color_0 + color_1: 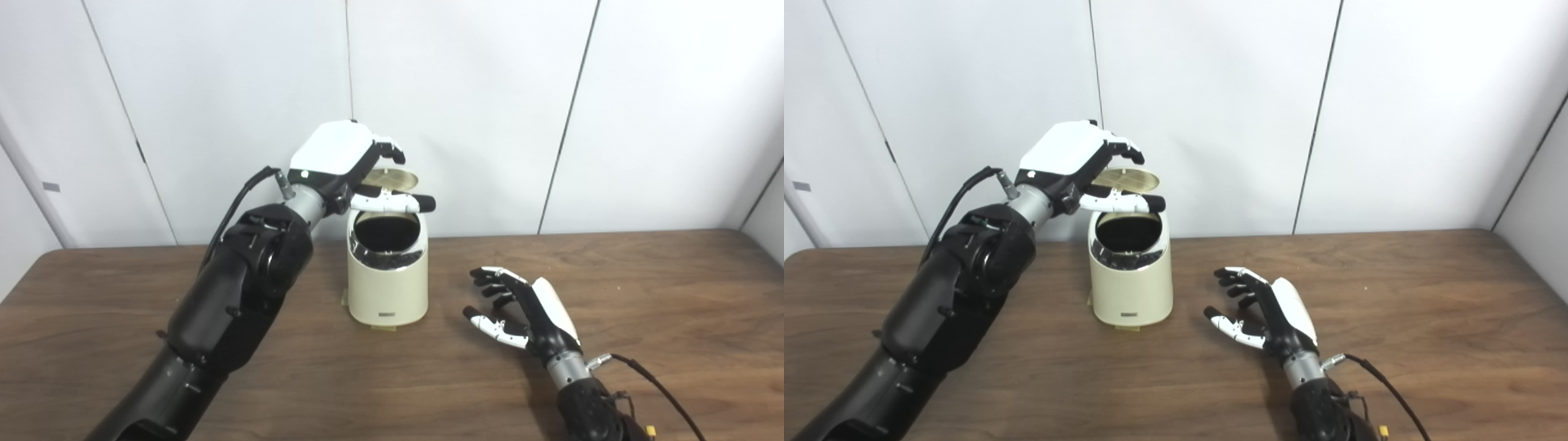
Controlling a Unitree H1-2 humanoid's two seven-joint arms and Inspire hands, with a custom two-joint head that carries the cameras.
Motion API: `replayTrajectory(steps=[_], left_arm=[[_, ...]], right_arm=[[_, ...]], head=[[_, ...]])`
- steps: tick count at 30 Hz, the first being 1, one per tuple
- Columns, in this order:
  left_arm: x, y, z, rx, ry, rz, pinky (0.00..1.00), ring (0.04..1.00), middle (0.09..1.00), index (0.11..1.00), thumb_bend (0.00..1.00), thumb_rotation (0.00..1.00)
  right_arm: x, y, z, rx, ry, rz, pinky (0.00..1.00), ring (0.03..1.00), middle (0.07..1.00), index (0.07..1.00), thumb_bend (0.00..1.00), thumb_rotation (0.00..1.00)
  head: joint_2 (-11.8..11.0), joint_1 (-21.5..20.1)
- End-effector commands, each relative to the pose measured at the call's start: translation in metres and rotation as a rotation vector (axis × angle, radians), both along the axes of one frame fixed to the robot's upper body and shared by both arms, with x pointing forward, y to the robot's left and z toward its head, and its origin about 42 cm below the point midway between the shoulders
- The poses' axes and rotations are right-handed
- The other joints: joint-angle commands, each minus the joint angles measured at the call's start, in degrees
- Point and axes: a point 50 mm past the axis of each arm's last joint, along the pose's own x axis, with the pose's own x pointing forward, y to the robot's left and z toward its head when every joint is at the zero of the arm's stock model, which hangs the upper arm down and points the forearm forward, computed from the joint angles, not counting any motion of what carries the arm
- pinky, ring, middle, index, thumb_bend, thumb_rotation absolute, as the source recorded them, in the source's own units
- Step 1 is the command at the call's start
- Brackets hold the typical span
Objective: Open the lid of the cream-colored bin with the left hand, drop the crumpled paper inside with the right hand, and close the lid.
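Left robot hand [343, 160] holding lid [392, 179] up (bin [387, 275] open)

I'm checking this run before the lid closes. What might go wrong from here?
1. The left hand is at the raised lid, with its thumb lying across the bin mouth; closing the lid could pinch it.
2. The light-looking bin is taped to the table at its base; a sideways push on the lid might still tip or slide it.
3. No paper shows: the right hand is open, and the bin's inside is too dark to confirm the drop.
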Motion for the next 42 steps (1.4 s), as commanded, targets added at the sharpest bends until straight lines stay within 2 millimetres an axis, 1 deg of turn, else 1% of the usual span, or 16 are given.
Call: replayTrajectory(steps=[1,4,5,6,9,14,15,17,20,22,26,27,31,38,42], left_arm=[[-0.004,-0.001,0.026,-0.006,-0.094,-0.005,1.0,0.87,0.793,0.761,0.96,1.0],[-0.004,-0.001,0.023,-0.002,-0.105,-0.011,1.0,0.866,0.78,0.753,0.96,1.0],[-0.005,-0.001,0.022,-0.001,-0.105,-0.011,1.0,0.861,0.773,0.749,0.96,1.0],[-0.005,-0.001,0.021,0.002,-0.103,-0.013,1.0,0.858,0.77,0.746,0.96,1.0],[-0.006,-0.001,0.018,0.008,-0.101,-0.022,1.0,0.853,0.765,0.743,0.95,1.0],[-0.009,-0.002,0.013,0.008,-0.094,-0.036,1.0,0.847,0.753,0.738,0.96,1.0],[-0.009,-0.002,0.011,0.011,-0.087,-0.04,1.0,0.849,0.758,0.741,0.96,1.0],[-0.011,-0.002,0.007,0.023,-0.086,-0.051,1.0,0.846,0.758,0.741,0.96,1.0],[-0.013,-0.003,-0.004,0.024,-0.069,-0.067,1.0,0.831,0.744,0.733,0.94,1.0],[-0.015,-0.004,-0.01,0.037,-0.056,-0.073,1.0,0.822,0.734,0.728,0.93,1.0],[-0.018,-0.004,-0.023,0.062,-0.021,-0.08,1.0,0.834,0.743,0.737,0.94,1.0],[-0.019,-0.004,-0.028,0.069,-0.005,-0.084,1.0,0.834,0.744,0.737,0.94,1.0],[-0.025,-0.004,-0.043,0.096,0.029,-0.092,1.0,0.837,0.754,0.74,0.95,1.0],[-0.029,-0.003,-0.056,0.088,0.033,-0.102,1.0,0.768,0.723,0.712,0.93,1.0],[-0.031,-0.002,-0.059,0.085,0.037,-0.102,1.0,0.791,0.723,0.709,0.92,1.0]], right_arm=[[0.009,0.002,0.022,0.011,-0.089,0.01,0.59,0.685,0.724,0.739,0.26,0.35],[0.009,0.002,0.022,0.011,-0.084,0.007,0.59,0.688,0.729,0.741,0.26,0.35],[0.008,0.002,0.023,0.011,-0.085,0.006,0.59,0.689,0.728,0.741,0.27,0.35],[0.008,0.002,0.023,0.013,-0.088,0.006,0.59,0.688,0.725,0.738,0.27,0.33],[0.009,0.002,0.024,0.014,-0.09,0.006,0.58,0.682,0.72,0.736,0.27,0.31],[0.009,0.002,0.025,0.016,-0.084,0.006,0.57,0.673,0.716,0.74,0.27,0.34],[0.009,0.002,0.025,0.018,-0.081,0.007,0.57,0.676,0.719,0.742,0.27,0.35],[0.008,0.002,0.025,0.022,-0.079,0.01,0.59,0.687,0.728,0.746,0.27,0.37],[0.006,0.004,0.027,0.024,-0.079,0.009,0.59,0.686,0.726,0.744,0.27,0.38],[0.005,0.004,0.027,0.029,-0.088,0.01,0.58,0.678,0.72,0.738,0.27,0.35],[0.005,0.005,0.028,0.031,-0.088,0.01,0.57,0.674,0.717,0.737,0.28,0.35],[0.005,0.005,0.028,0.031,-0.088,0.01,0.56,0.67,0.715,0.737,0.28,0.35],[0.005,0.006,0.029,0.04,-0.089,0.012,0.55,0.661,0.709,0.735,0.28,0.37],[0.003,0.008,0.031,0.054,-0.092,0.011,0.55,0.656,0.705,0.729,0.28,0.35],[0.002,0.008,0.033,0.048,-0.094,0.009,0.53,0.645,0.697,0.73,0.28,0.36]], head=[[0.0,-0.1],[0.0,-0.2],[0.5,-0.1],[0.5,-0.1],[0.9,-0.1],[1.1,-0.3],[1.2,-0.3],[1.4,-0.4],[1.9,-0.6],[2.2,-0.6],[2.4,-0.7],[2.5,-0.7],[2.7,-0.8],[3.3,-0.8],[3.7,-0.9]])
